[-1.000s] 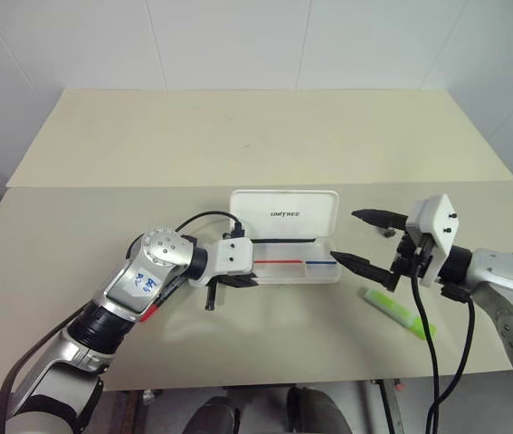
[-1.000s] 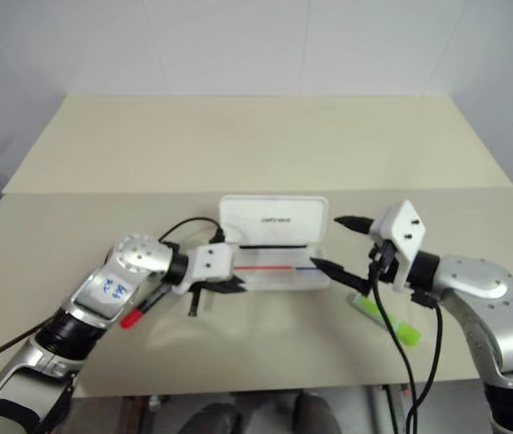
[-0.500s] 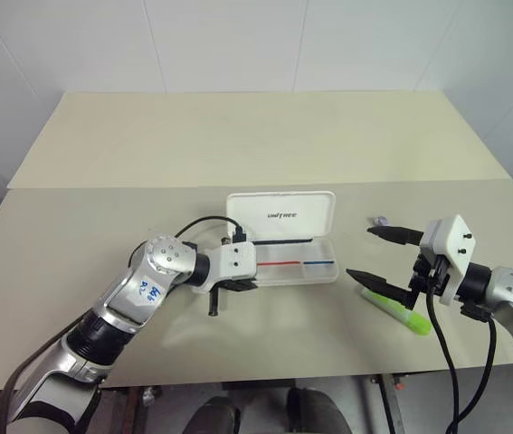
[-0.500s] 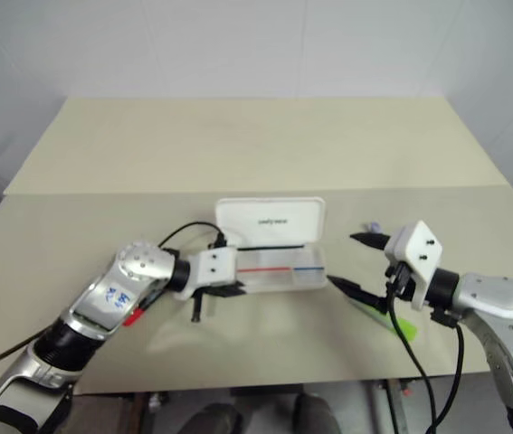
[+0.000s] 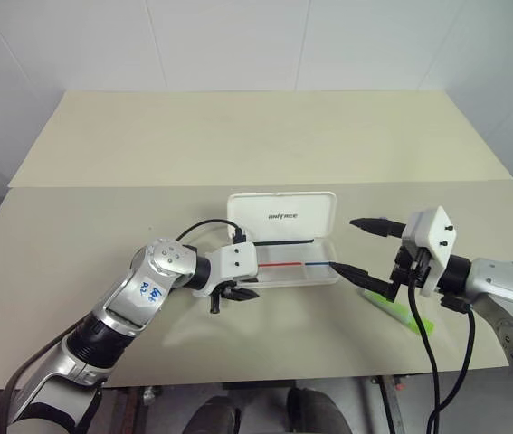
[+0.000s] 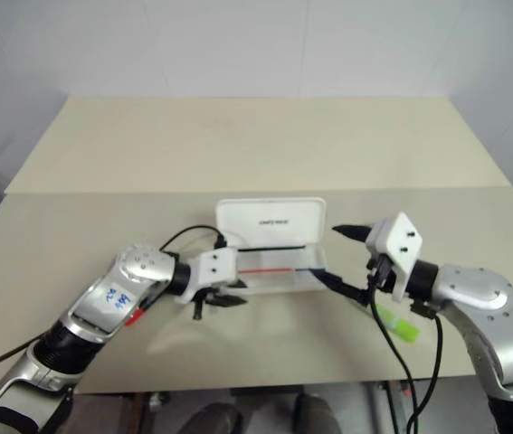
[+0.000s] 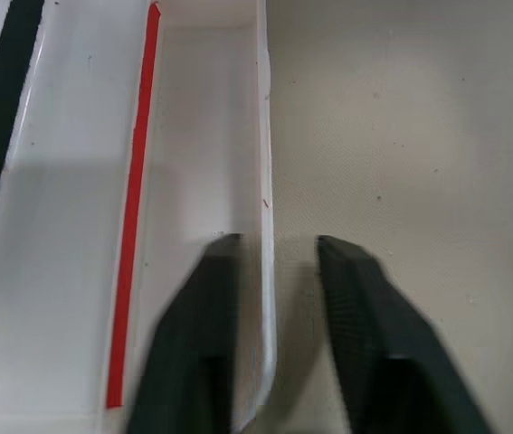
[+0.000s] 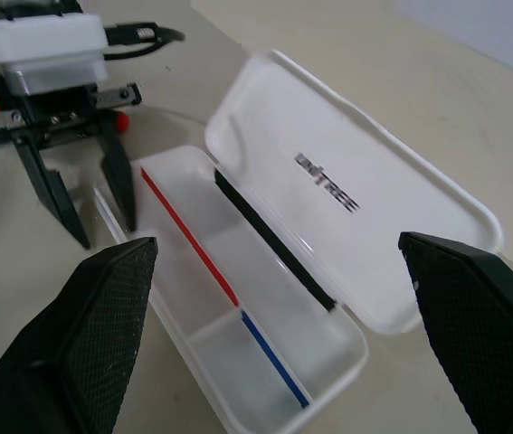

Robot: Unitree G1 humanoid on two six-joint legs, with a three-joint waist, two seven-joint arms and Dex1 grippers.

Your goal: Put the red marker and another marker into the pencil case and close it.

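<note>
1. We see the pencil case point(image 5: 283, 249) lying open near the middle of the beige counter point(image 5: 238, 145), its lid tilted back with the black lettering facing up and a red and blue stripe running along the inside of the tray.
2. Our left gripper point(image 5: 229, 296) sits at the left end of the case, pointing down at the counter. Its fingers point(image 7: 193, 344) stand partly apart, and in the left wrist view they straddle the front wall of the tray, one inside and one outside, with nothing between them but that wall.
3. In the right wrist view the same left gripper shows at the case's end with both black fingers spread and empty.
4. The red marker point(image 6: 135, 316) lies on the counter under our left forearm; only its red end peeks out, well left of the case. We cannot tell how the rest of it lies.
5. Our right gripper point(image 5: 363, 253) hovers just off the right end of the case, pointing toward it, fingers point(image 8: 93, 344) spread wide and holding nothing.
6. The other marker point(image 5: 399, 309), lime green, lies on the counter just right of the case, below the right gripper and partly hidden by its lower finger and cable.
7. No marker is in the tray.
</note>
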